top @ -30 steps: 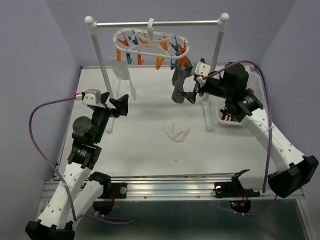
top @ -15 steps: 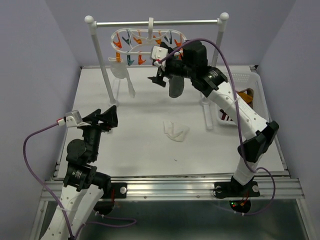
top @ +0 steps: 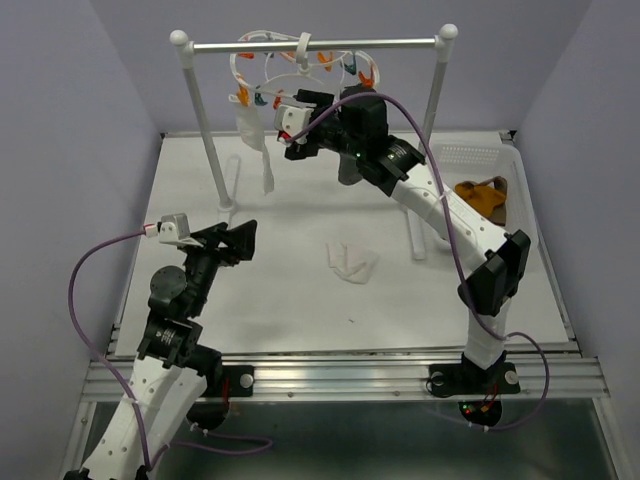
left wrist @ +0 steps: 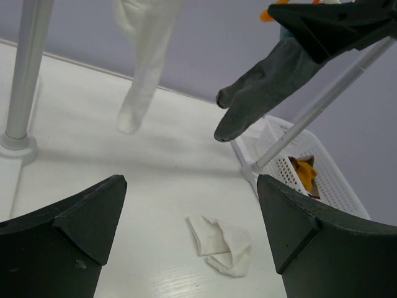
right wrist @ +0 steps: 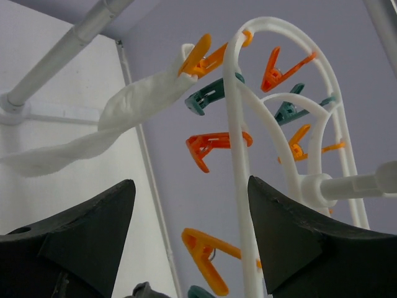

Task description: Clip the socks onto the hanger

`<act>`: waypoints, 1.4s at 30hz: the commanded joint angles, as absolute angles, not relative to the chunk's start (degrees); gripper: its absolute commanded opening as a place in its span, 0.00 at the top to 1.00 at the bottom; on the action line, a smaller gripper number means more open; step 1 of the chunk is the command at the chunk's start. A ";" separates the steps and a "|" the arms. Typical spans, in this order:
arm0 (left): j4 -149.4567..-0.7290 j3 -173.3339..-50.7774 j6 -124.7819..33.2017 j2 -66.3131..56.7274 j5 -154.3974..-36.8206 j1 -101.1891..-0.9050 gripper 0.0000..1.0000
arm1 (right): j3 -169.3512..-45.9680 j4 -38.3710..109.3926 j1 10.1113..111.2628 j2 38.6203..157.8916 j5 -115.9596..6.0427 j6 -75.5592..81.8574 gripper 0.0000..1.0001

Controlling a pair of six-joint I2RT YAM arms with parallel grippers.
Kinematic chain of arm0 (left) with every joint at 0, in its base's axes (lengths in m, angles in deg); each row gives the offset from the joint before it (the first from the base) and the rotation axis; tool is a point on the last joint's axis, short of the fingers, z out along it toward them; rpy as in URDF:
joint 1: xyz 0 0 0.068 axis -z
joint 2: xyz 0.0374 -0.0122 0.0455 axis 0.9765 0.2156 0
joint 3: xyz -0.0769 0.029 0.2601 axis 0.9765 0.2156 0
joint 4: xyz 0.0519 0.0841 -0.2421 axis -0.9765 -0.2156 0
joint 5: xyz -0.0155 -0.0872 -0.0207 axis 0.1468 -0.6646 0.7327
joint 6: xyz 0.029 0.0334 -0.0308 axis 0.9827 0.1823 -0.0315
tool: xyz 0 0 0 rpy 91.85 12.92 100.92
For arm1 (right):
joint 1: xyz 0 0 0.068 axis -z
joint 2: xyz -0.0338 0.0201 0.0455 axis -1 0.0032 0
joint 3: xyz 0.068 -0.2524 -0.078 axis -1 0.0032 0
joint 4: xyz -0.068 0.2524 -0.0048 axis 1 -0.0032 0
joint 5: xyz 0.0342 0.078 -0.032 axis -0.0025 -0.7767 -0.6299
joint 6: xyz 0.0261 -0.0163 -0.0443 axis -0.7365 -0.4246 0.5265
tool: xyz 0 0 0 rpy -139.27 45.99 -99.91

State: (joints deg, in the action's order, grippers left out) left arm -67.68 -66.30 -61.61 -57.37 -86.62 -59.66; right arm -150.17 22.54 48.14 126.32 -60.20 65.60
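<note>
Right claw sits up among the clips, spread wide and gripping nothing. The white hanger runs up between its 2 fingers, though I can't say it touches either. Left claw hovers low over the table, even wider and equally empty.

2 socks hang already: a clipped white sock held by an orange clip, and a grey sock beside it. A loose white sock lies crumpled on the table below, apart from both claws. A mustard sock waits in the basket to the right.

I'd judge the next job is fetching that loose one. The left claw looks best placed for it. It should drop straight over the sock, pinch at an edge so only the cuff comes up rather than a wad, and lift high enough for it to hang free. Meanwhile the right should steady the frame, which looks tilted on the rail, because a swinging hanger makes any free clip a poor target.
</note>
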 commanded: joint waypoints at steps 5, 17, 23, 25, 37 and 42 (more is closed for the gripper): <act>-57.25 -63.44 -59.96 -55.68 -91.56 -59.70 0.01 | -147.87 23.80 47.54 121.24 -54.62 72.80 0.22; -49.52 -65.72 -55.66 -47.77 -101.92 -59.62 0.01 | -149.97 28.99 47.54 124.05 -44.78 81.06 0.74; -39.52 -68.09 -53.99 -41.63 -107.81 -59.62 0.01 | -150.94 28.90 47.54 124.23 -43.89 82.65 0.88; -36.34 -69.58 -53.63 -37.76 -109.93 -59.62 0.01 | -150.42 28.46 47.54 123.79 -43.89 82.65 0.89; -20.51 -83.48 -52.40 -14.91 -124.00 -58.83 0.01 | -147.25 17.91 47.54 118.16 -45.91 82.65 0.97; -26.56 -87.96 -40.74 -13.75 -125.24 -58.83 0.01 | -147.77 13.79 47.54 116.67 -45.38 83.53 0.99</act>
